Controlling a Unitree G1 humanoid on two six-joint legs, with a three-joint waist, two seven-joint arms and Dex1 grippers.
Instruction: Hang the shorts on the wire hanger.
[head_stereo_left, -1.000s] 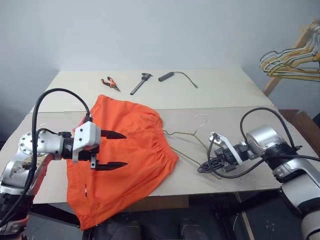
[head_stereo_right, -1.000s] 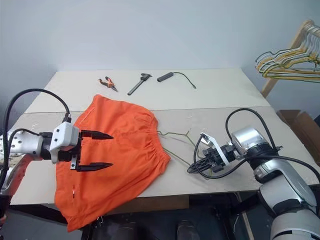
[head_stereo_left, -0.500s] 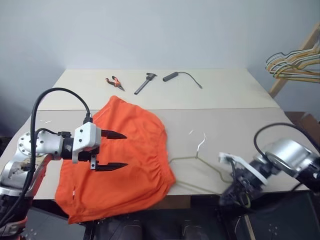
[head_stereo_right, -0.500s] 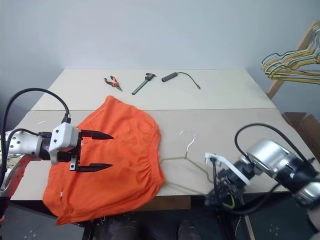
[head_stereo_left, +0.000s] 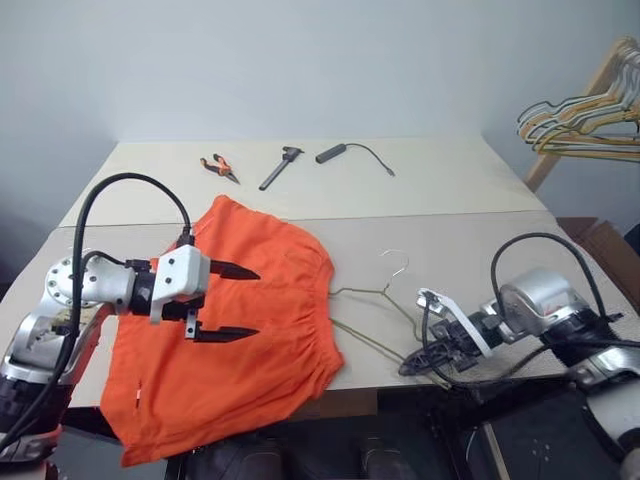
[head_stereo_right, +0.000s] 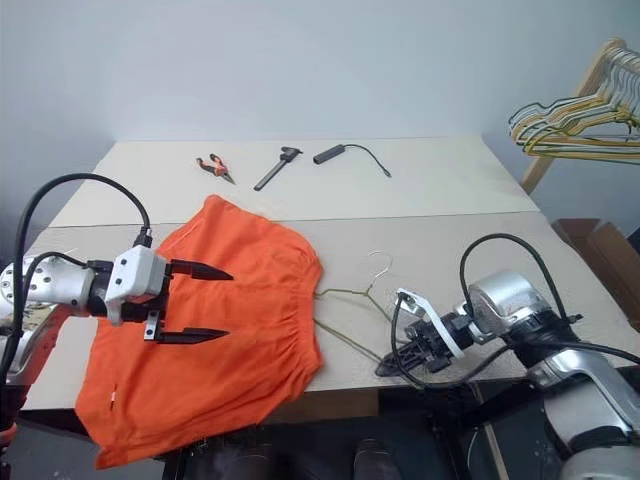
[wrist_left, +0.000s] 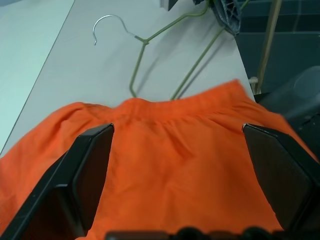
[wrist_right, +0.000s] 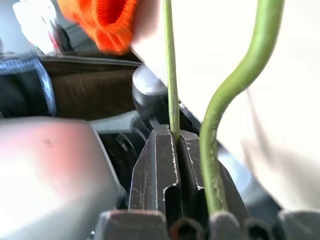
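Observation:
The orange shorts (head_stereo_left: 250, 340) lie flat on the near left of the table, one leg drooping over the front edge. My left gripper (head_stereo_left: 256, 302) hovers just above them, open and holding nothing; its black fingers (wrist_left: 90, 170) frame the gathered waistband. The wire hanger (head_stereo_left: 360, 291) lies on the table to the right of the waistband, hook (wrist_left: 105, 20) pointing away from me. Its left end reaches the waistband; whether it goes inside is hidden. My right gripper (head_stereo_left: 405, 368) is at the table's front edge, shut on one thin wire of the hanger (wrist_right: 171, 75).
Orange-handled pliers (head_stereo_left: 220, 166), a dark hand tool (head_stereo_left: 279, 168) and a black handle with a cord (head_stereo_left: 340, 152) lie along the back of the table (head_stereo_left: 470, 190). A bunch of hangers (head_stereo_left: 575, 125) hangs on a wooden rack at the far right.
The view swayed. My right gripper, still shut on the hanger, dipped past the table's front edge and came back, ending slightly nearer me. The left gripper stayed open over the shorts.

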